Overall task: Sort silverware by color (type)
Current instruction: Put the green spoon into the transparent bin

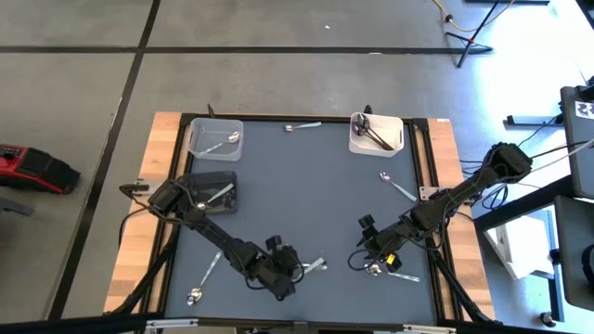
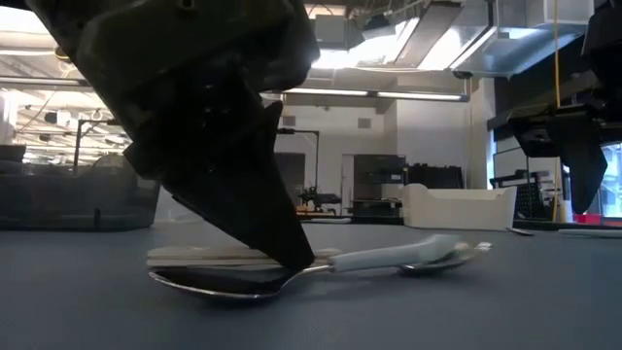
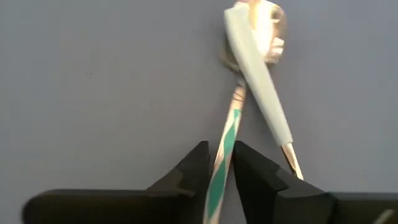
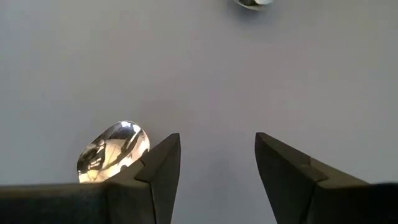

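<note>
Two spoons lie crossed on the blue surface (image 1: pixel 297 186) near its front edge: a silver spoon (image 3: pixel 225 134) with a green-and-white patterned handle, and a white-handled spoon (image 3: pixel 258 81) across it. The left gripper (image 3: pixel 219 163) is down on them, its fingers pinching the silver spoon's handle. To the right, the right gripper (image 4: pixel 217 162) hangs low with fingers spread, a shiny spoon bowl (image 4: pixel 113 150) just beside one finger. Other spoons lie scattered and in three bins (image 1: pixel 215 137), two of them at the back.
</note>
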Motion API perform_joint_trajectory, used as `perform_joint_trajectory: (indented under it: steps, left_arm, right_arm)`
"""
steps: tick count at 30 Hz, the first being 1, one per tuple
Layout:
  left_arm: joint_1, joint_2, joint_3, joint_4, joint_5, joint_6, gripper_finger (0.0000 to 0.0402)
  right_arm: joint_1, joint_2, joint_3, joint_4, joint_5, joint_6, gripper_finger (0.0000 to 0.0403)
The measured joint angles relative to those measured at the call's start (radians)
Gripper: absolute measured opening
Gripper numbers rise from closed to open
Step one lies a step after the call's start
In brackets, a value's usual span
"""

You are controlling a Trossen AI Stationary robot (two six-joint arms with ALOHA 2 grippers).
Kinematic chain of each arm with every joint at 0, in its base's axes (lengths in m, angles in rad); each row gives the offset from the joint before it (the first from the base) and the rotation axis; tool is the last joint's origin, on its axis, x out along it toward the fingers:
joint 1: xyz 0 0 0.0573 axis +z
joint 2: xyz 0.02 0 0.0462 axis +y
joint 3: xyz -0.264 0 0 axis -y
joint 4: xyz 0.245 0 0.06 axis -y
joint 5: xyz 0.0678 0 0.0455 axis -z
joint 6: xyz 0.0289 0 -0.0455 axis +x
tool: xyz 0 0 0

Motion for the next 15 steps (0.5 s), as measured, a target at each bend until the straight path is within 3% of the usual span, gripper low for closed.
perform_joint_trajectory:
  steps: [6,15]
  left_arm:
    - [0.001,0.000,0.000,-0.003,-0.001,0.019,0.0013]
    - [-0.003,-0.006,-0.002,-0.005,-0.030,0.023,0.0035]
  right_arm:
    - [0.000,0.000,0.000,0.010,0.000,0.000,0.0198]
    - [0.000,0.000,0.000,0.021,0.000,-0.001,0.0198]
